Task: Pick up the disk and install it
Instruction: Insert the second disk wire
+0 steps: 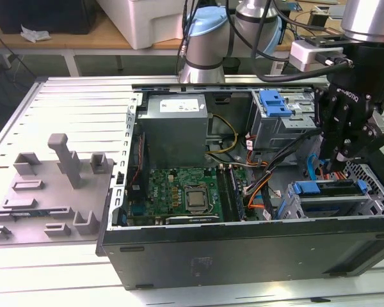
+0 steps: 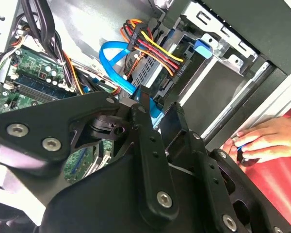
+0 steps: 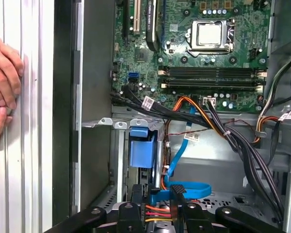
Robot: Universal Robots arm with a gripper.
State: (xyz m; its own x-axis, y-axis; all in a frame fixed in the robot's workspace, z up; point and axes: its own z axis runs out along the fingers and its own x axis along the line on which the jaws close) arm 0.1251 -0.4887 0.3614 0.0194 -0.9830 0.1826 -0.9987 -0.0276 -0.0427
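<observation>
Motherboard (image 1: 185, 192) lies inside computer case (image 1: 243, 256); drive cage (image 1: 333, 198) at exterior view's right.

no legible text, white sticker on power-supply box (image 1: 176, 104) too small to read

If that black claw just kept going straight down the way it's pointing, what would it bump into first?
Most likely the bundle of cables right under the gripper: the blue ribbon cable and the coloured power wires plugged in beside the blue-latched drive cage. Depth is hard to judge, so it may reach the cage itself.
</observation>
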